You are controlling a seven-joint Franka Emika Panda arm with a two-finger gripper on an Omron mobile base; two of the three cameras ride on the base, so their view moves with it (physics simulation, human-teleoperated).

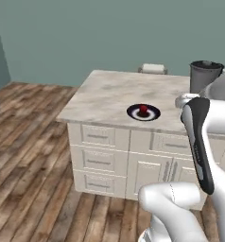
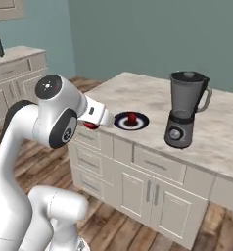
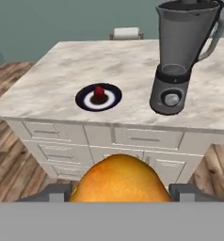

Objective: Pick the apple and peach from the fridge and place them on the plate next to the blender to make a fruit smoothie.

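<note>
The small round bright red apple [image 3: 99, 92] already sits on the navy-rimmed white plate [image 3: 113, 100] left of the smoky-jarred grey blender [image 3: 179, 61]. The tool [image 3: 119, 194] carries the round orange peach [image 3: 119, 181] short of the marble worktop [image 3: 52, 80]; next, I judge, comes reaching over and setting it beside the apple.

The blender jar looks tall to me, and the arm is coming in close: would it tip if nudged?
Possibly. The blender carries a tall jar on a narrower base, so a push up high could tip it. The jar looks empty, so probably light. A low nudge would likelier slide it along the smooth counter.
</note>
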